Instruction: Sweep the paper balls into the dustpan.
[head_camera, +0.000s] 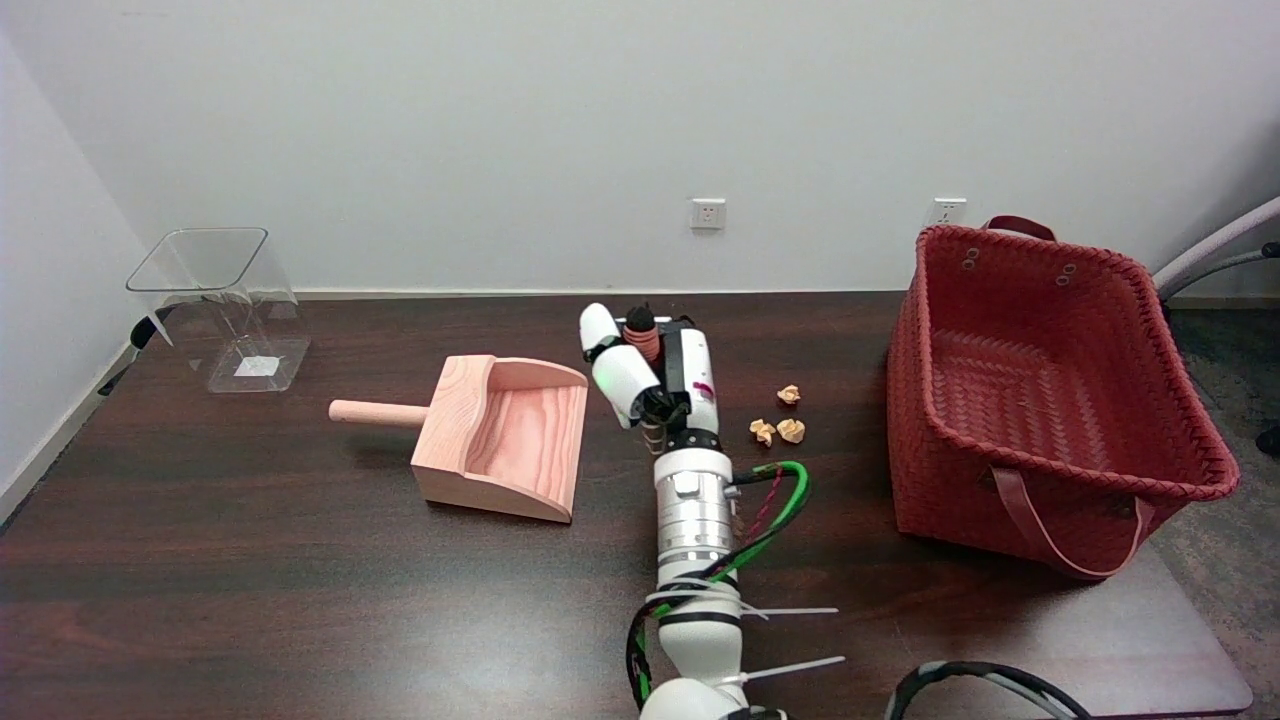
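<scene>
Three paper balls beside one dustpan.

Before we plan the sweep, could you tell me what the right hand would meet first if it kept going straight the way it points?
Probably the wall behind the table: the right hand points toward the table's far edge, with bare tabletop ahead.

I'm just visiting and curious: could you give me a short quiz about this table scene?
1. True or false: the paper balls already lie in the dustpan.
2. The red basket stands on which side of the right hand in the picture: A picture-left, B picture-right?
3. How many paper balls are visible?

Key: 1 false, they lie on the table between hand and basket. 2 B. 3 three.
</scene>
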